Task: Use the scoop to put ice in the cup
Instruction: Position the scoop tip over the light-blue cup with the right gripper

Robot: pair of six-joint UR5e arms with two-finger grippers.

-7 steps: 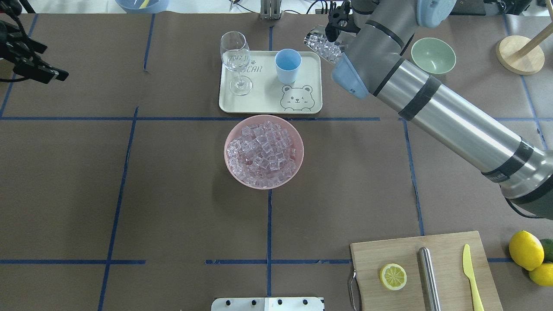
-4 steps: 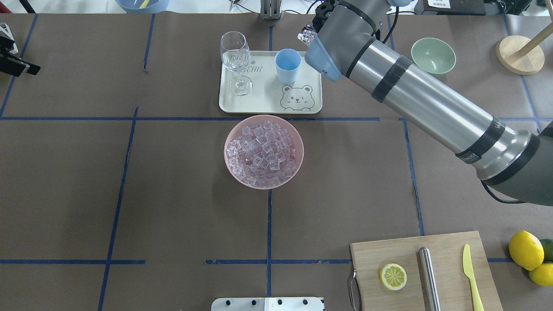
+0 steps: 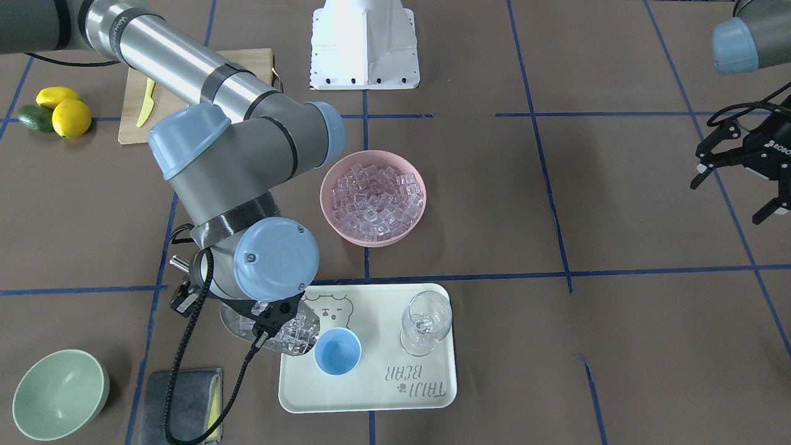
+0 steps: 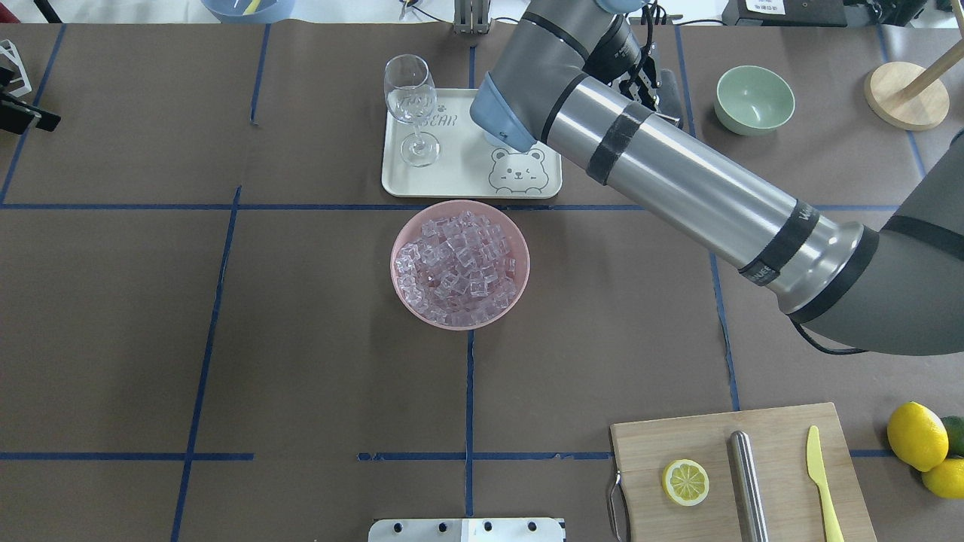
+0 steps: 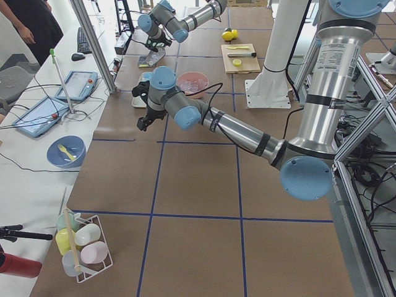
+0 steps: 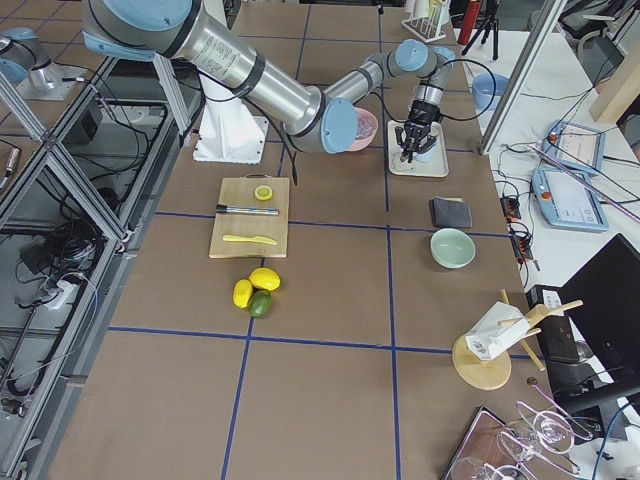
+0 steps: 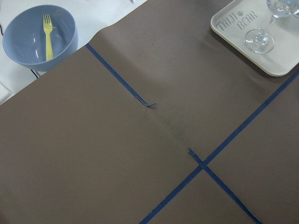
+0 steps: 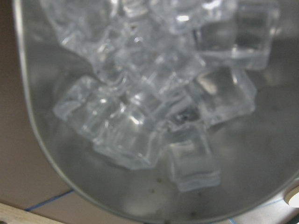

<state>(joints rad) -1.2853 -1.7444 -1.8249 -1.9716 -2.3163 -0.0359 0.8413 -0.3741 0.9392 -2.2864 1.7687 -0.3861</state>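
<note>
The steel scoop point(image 3: 247, 326) is full of clear ice cubes point(image 3: 295, 337). My right gripper point(image 3: 272, 316) is shut on it and holds it over the edge of the cream tray point(image 3: 371, 386). The scoop's front end is right beside the rim of the light-blue cup point(image 3: 337, 351), which looks empty. The right wrist view shows the scoop's trough point(image 8: 60, 172) packed with ice point(image 8: 154, 107). In the overhead view my right arm hides the cup. A pink bowl point(image 4: 459, 263) holds many more cubes. My left gripper point(image 3: 732, 198) is open and empty, far off to the side.
A stemmed glass point(image 3: 425, 321) stands on the tray next to the cup. A pale-green bowl point(image 3: 59, 392) and a grey cloth point(image 3: 179, 402) lie beyond the scoop. A cutting board point(image 4: 783, 436) carries a lemon half, a steel cylinder and a yellow knife. Lemons point(image 4: 915, 435) lie beside it.
My right arm has swung left over the tray, turning the loaded scoop a little at the tray's edge near the cup; it now hides the cup from overhead. My left gripper drew back slightly.
</note>
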